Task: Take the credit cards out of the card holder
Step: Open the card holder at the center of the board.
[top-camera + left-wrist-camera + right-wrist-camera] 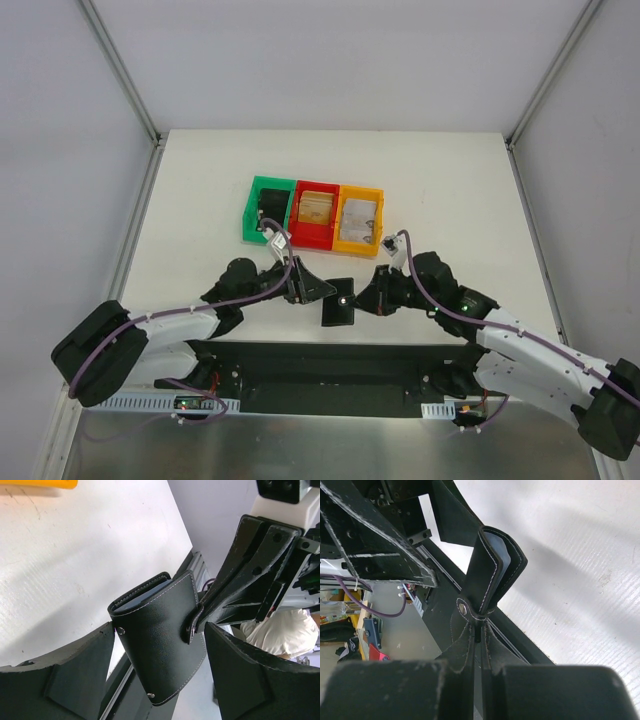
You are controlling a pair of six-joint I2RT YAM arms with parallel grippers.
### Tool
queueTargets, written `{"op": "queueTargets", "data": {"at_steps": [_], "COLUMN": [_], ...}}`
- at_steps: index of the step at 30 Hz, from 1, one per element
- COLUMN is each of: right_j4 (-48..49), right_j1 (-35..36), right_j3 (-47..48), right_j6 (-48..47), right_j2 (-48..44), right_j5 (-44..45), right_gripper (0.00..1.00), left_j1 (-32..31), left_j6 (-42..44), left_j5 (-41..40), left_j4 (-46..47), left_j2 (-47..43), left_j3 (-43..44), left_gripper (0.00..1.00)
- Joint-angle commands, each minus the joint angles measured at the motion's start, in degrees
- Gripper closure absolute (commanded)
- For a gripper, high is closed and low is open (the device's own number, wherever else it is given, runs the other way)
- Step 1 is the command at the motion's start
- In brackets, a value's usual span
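Observation:
The black card holder hangs folded above the table's near edge, between both arms. My right gripper is shut on its small tab, with the folded body sticking up from the jaws. My left gripper is open, one finger on each side of the holder; the right finger stands apart from it. A bluish inner panel shows at the top fold. A tan credit card lies in the red bin and a pale grey one in the yellow bin.
Three bins stand in a row at mid-table: green, red and yellow. The green one holds a chunky black object. The black base rail runs under the holder. White walls enclose the table.

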Motion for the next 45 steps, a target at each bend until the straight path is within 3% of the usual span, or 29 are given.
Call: {"op": "queueTargets", "data": {"at_steps": [1, 16, 21, 30, 35, 41, 45], "right_j4": [2.7, 0.77, 4.61, 9.12, 9.38, 9.99, 10.35], "right_j1": [0.18, 0.27, 0.27, 0.27, 0.27, 0.27, 0.18], "right_j3": [2.93, 3.89, 3.37, 2.93, 2.58, 2.14, 2.05], "right_j6": [-0.99, -1.52, -0.21, 2.17, 2.08, 1.99, 1.9], "right_j2": [-1.47, -2.53, -2.71, -3.23, -3.32, -2.88, -2.36], "right_j5": [-0.33, -0.85, -2.79, -6.13, -6.83, -7.62, -7.98], "right_gripper": [1.0, 1.0, 1.0, 1.0, 1.0, 1.0, 1.0], "left_j1": [0.92, 4.09, 4.09, 4.09, 4.96, 5.14, 5.14], "left_j6": [0.16, 1.39, 0.34, -8.8, -10.82, -11.61, -12.05], "left_j5": [1.82, -0.91, 4.17, 13.24, 13.33, 14.82, 14.74], "left_j4": [1.59, -4.66, 1.13, 26.62, 30.67, 32.26, 32.7], "left_j2": [-4.46, -13.87, -10.46, 0.36, 0.72, 0.89, 1.16], "left_j3": [-0.48, -5.06, -3.74, -3.65, -3.83, -2.95, -2.86], "left_gripper": [0.28, 0.18, 0.18, 0.29, 0.37, 0.62, 0.7]}}
